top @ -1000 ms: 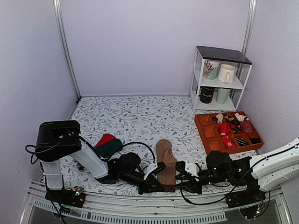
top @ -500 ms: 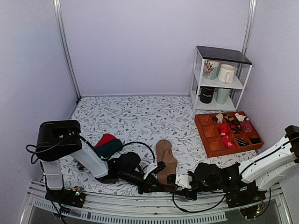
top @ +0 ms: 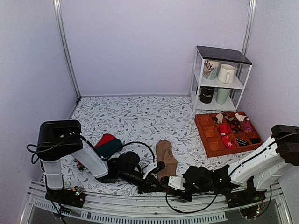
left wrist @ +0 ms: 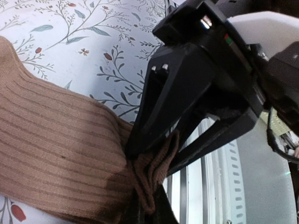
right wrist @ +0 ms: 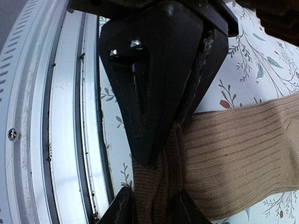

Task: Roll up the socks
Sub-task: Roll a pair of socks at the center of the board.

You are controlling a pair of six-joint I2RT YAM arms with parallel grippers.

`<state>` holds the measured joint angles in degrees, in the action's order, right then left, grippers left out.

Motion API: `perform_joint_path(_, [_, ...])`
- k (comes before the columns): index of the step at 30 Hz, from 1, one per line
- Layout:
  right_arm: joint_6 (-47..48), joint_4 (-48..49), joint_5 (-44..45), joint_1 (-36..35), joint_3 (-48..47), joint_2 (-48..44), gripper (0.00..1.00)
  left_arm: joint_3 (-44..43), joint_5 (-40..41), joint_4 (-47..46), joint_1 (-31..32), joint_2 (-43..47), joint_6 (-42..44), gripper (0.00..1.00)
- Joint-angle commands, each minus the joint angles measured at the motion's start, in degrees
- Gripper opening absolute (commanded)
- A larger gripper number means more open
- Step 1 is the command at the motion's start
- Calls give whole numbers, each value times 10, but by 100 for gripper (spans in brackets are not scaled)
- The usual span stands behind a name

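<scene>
Both my arms lie stretched low along the near edge of the counter [top: 135,116], wrists pointed inward, tips meeting. The left tool [left wrist: 147,207] is pinched tight on the near cuff of the socks [top: 164,156]; the right tool [right wrist: 154,207] is closing on the same cuff from the opposite side. The socks lie flat on the counter, running away from the cuff.

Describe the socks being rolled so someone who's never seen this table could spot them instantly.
On the leaf-patterned table, look at the middle of the near edge. The tan-brown socks lie there as a flat ribbed strip, plain where the red and green socks to their left are two-coloured.
</scene>
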<state>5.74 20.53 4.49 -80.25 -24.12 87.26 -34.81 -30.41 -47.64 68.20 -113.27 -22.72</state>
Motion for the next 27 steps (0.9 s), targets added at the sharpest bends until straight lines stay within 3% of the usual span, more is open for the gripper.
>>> perform_joint_path(1, [-42,-29,9,-3,-29,32,26,33,7,132,-3,-54,-19,0])
perform_joint_path(6, [-115,-57,-12,7,-32,30,9,36,29,124,-3,-36,-11,0])
perform_joint_path(7, [-129,-60,-27,14,-28,23,9,41,41,121,-3,-24,-6,5])
perform_joint_path(10, [-185,-63,-87,43,-7,4,8,50,102,121,-1,39,24,32])
perform_joint_path(14, [-250,-57,-184,99,7,13,8,69,199,94,24,122,106,47])
perform_joint_path(19, [-301,-57,-292,137,-4,75,8,87,300,22,76,178,241,50])
perform_joint_path(27, [-334,-83,-351,164,-26,116,9,49,239,2,84,113,308,49])
